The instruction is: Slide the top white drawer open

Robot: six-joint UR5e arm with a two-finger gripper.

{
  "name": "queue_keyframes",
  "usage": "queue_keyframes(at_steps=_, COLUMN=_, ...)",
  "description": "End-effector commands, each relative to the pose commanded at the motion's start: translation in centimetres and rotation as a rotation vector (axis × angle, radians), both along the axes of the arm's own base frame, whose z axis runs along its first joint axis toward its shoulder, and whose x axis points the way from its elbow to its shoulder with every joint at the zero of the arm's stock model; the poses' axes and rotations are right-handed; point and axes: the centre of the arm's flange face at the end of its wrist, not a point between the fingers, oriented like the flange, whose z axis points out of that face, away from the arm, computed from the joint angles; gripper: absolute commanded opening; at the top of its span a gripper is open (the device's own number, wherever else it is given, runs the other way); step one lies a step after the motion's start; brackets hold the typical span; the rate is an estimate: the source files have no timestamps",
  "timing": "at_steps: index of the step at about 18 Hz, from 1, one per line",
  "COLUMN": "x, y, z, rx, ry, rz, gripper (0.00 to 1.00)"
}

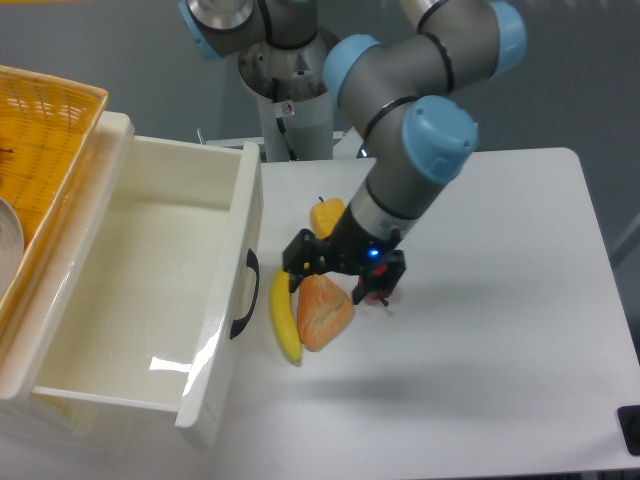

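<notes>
The top white drawer (150, 290) is seen pulled far out of its cabinet, its wide box interior bare and glossy; its panelled front is carried toward the table's middle, and the curved black handle (245, 293) is set on that front, its long axis running along the front face; the drawer lies at the left part of the white table (500, 380), below a yellow wicker basket (45, 150). The gripper (340, 282) is found to the right of the handle, apart from it, with nothing gripped; its fingers appear parted, though this is hard to make out. Between handle and gripper a banana (284, 320) and an orange-toned piece of bread (323, 312) are laid; a red fruit (385, 293) is mostly hidden behind the gripper; the opening is judged essentially done.
</notes>
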Motion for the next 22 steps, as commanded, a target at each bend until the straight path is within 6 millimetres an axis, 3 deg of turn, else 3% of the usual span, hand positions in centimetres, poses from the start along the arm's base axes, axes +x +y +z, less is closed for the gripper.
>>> queue_keyframes(at_steps=6, x=-3.5, y=-3.3, z=-2.4, rx=-0.09, ry=0.158, rz=-0.258, gripper=1.0)
queue_keyframes(at_steps=9, x=-3.9, y=-4.3, z=-3.1, rx=-0.129, ry=0.196, rz=-0.349, gripper=1.0)
queue_keyframes(at_steps=17, x=-5.4, y=-4.5, z=-6.9, rx=-0.204, ry=0.262, rz=-0.621, gripper=1.0)
queue_keyframes(at_steps=22, x=-6.3, y=-4.3, z=-8.5, rx=-0.225, ry=0.282, rz=-0.637, gripper=1.0)
